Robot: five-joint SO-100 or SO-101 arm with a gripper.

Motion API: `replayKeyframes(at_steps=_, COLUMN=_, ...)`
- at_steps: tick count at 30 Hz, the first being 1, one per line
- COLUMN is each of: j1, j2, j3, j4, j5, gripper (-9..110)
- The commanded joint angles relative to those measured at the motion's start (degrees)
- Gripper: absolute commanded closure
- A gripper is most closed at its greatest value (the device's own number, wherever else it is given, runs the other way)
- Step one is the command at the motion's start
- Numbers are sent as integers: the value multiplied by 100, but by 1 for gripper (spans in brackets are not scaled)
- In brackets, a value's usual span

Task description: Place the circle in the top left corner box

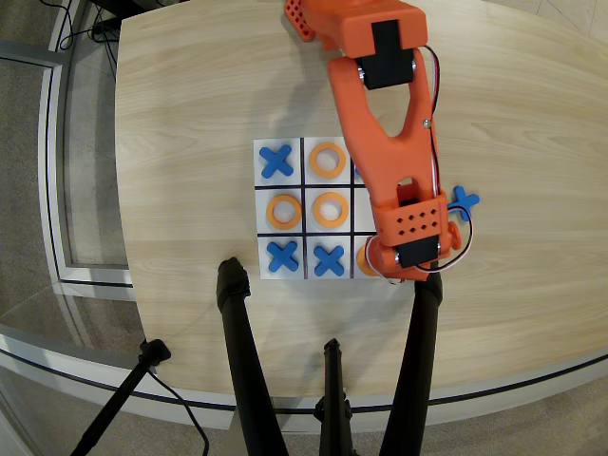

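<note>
Orange circle [363, 256] flat, mostly hidden, in bottom-right corner box [360, 241], overhead view.

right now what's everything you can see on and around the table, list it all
grid sheet: 1, white with black lines, middle of the table, its right column mostly hidden by the arm
crosses: 4, blue; three on the grid at top left, bottom left and bottom middle; one off the sheet to the right
rings: 3 in full view, orange, at top middle, middle left and centre; an orange edge shows in the bottom right cell under the arm, likely a fourth
table: 1, light wood
stand legs: 4, black, front edge
cables: black, floor at top left
arm: 1, orange, reaching over the right column; its tool is in view
</note>
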State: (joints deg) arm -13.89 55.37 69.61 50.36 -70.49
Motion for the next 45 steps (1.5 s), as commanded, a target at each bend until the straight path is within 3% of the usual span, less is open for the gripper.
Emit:
replayKeyframes(at_steps=1, j1=44, j2=62, j3=-246, j4=26, j5=-53, gripper=96)
replayKeyframes(at_steps=12, j1=44, j2=773, j3=-246, j4=650, j5=53, gripper=90)
replayKeyframes(at_steps=19, j1=387, j2=3182, j3=105, j4=2312, j5=88, gripper=88)
replayKeyframes(at_steps=22, j1=773, j2=5019, j3=1529, j4=2312, j5=-220, gripper=88)
replayKeyframes(at_steps=26, j1=1169, j2=7857, j3=4623, j4=2013, j5=-1169, gripper=88)
replayKeyframes(at_steps=33, j1=1310, j2=10811, j3=8807, j4=1248, j5=-1731, gripper=88)
replayKeyframes(at_steps=41, j1=1336, j2=13008, j3=10942, j4=1872, j5=-1749, gripper=89)
replayKeyframes(at_steps=45, j1=1424, j2=13693, j3=11391, j4=2320, j5=-1679, gripper=102)
